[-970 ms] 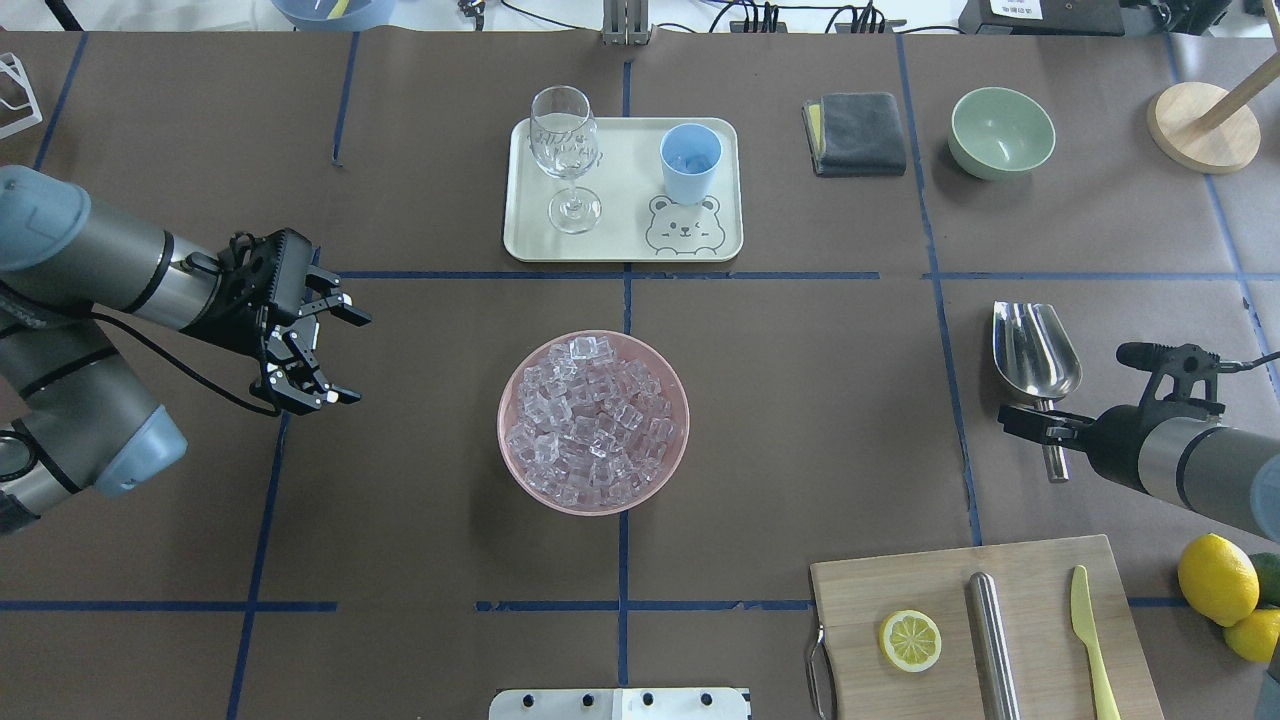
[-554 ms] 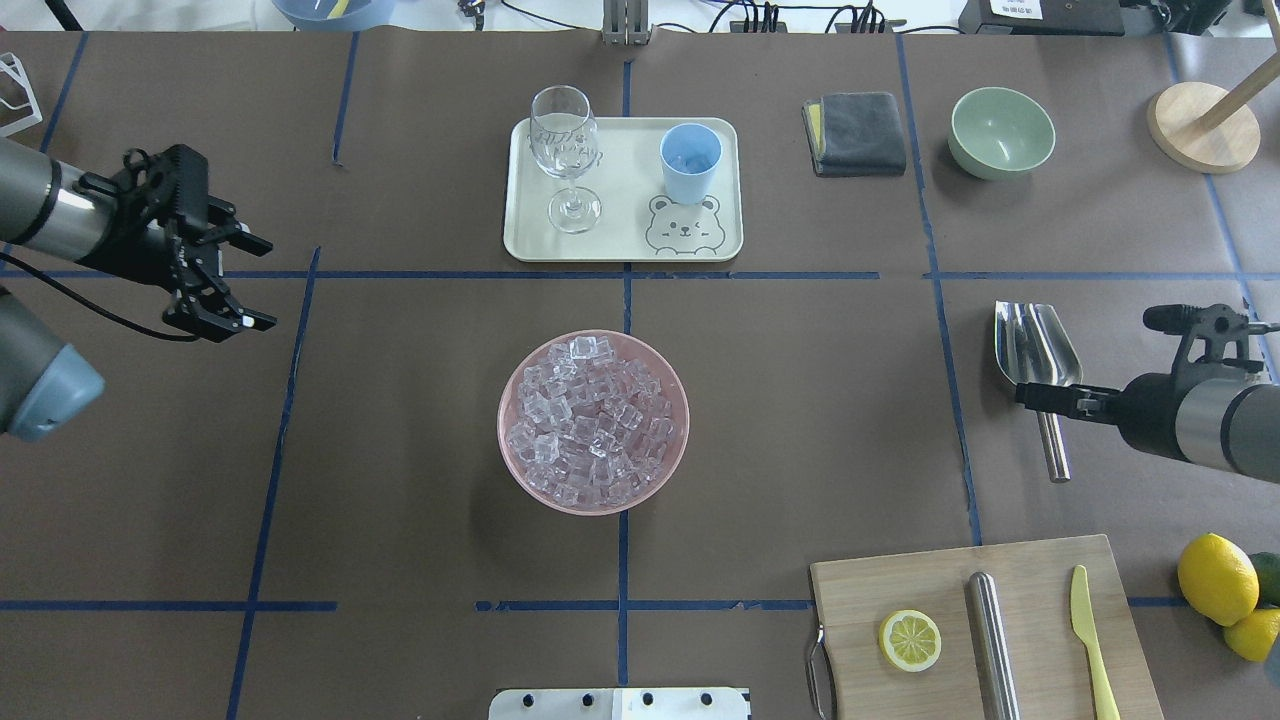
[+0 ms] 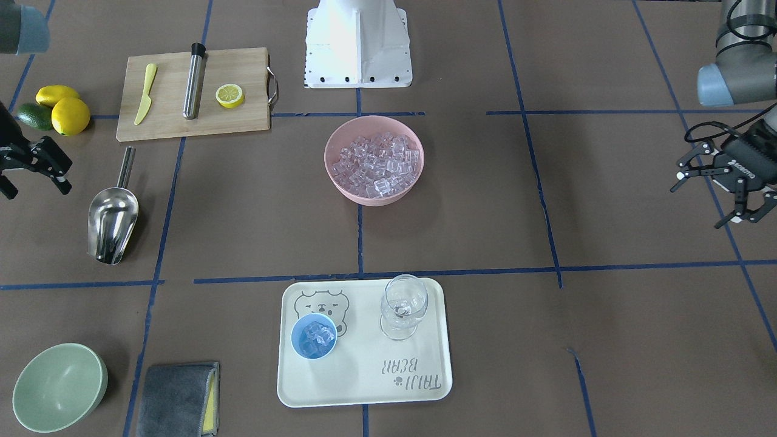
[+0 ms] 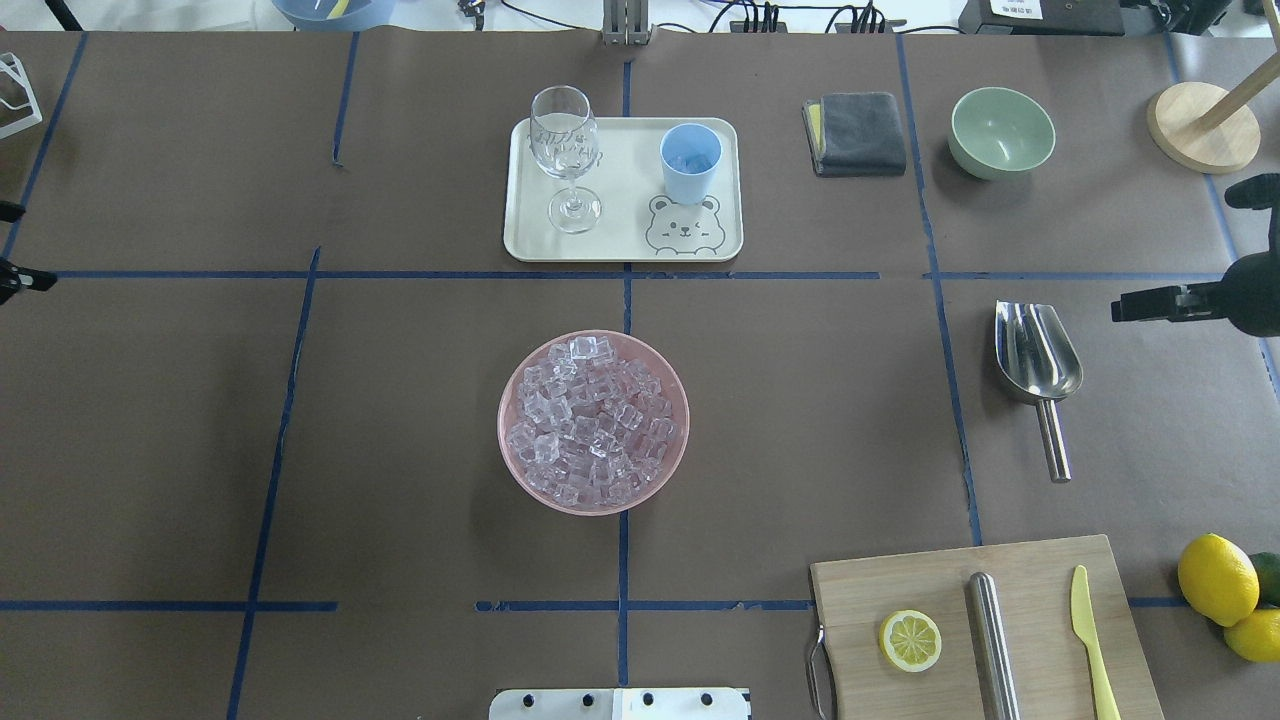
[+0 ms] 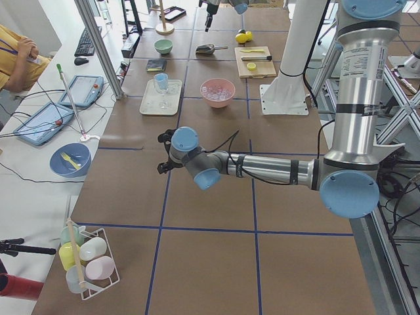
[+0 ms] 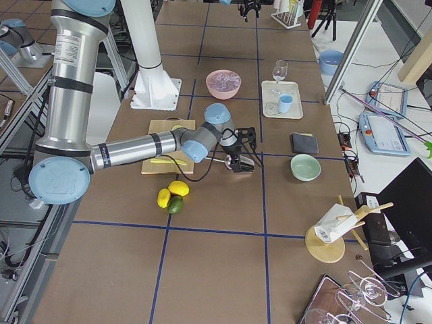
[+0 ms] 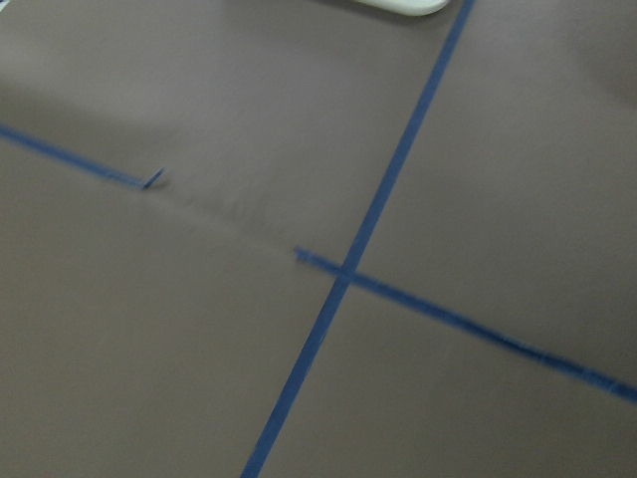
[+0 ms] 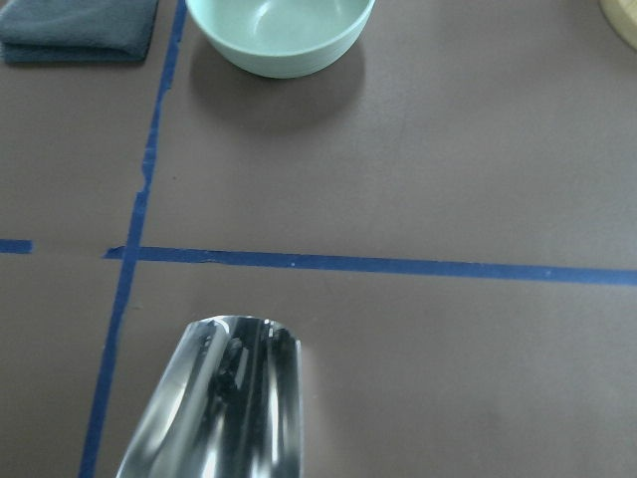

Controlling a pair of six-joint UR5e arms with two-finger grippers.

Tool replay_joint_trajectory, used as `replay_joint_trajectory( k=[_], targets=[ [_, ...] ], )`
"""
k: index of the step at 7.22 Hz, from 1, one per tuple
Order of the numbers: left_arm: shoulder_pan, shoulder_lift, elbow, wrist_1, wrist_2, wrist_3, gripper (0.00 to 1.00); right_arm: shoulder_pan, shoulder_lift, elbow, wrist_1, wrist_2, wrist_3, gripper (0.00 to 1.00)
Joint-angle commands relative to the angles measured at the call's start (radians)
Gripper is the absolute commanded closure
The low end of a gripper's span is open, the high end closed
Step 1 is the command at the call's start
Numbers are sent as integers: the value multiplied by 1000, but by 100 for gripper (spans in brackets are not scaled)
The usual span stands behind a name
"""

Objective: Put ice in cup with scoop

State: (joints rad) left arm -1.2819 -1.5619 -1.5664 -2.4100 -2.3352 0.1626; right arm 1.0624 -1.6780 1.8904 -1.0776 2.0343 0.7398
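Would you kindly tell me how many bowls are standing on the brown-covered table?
2. The pink bowl sits in the middle, full of ice. The pale green bowl stands empty on the far side at the robot's right, beside the grey cloth. None seems hidden.

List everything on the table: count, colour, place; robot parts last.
tray: one, cream, far centre
cup: one, light blue, on tray
wine glass: one, clear, on tray
pink bowl: one, pink, table centre
ice: many, clear, in pink bowl, few in cup
scoop: one, steel, on table, robot's right
cloth: one, grey, far right
green bowl: one, pale green, beside cloth
board: one, wooden, near right
lemon half: one, yellow, on board
steel cylinder: one, silver, on board
knife: one, yellow, on board
lemons: two, yellow, right of board
green fruit: one, dark green, by lemons
left gripper: one, black, jaws open
right gripper: one, black, jaws open, clear of scoop
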Motion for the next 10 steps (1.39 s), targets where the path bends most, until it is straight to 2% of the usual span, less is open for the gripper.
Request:
replay_joint_trajectory(
  k=[1, 3, 4, 5, 6, 7, 8, 10],
  targets=[
    [-135, 54, 26, 69, 7, 0, 0, 176, 160, -54, -360, 98, -364, 0],
    [-245, 53, 13, 326, -9, 3, 0, 333, 219, -216, -448, 273, -640, 0],
    [-252, 37, -35, 523, -18, 2, 0, 361, 250, -272, -499, 286, -736, 0],
    [-252, -46, -41, 751, -16, 2, 0, 373, 289, -299, -595, 282, -811, 0],
    [-252, -81, -58, 847, -18, 6, 0, 404, 329, -362, -652, 291, -882, 0],
    [-249, -82, -73, 851, -19, 11, 0, 424, 324, -384, -651, 347, -930, 0],
    [-249, -81, -63, 865, -18, 9, 0, 424, 296, -383, -638, 357, -939, 0],
    [-249, -84, -93, 1019, -19, 9, 0, 423, 281, -392, -637, 336, -886, 0]
  ],
)
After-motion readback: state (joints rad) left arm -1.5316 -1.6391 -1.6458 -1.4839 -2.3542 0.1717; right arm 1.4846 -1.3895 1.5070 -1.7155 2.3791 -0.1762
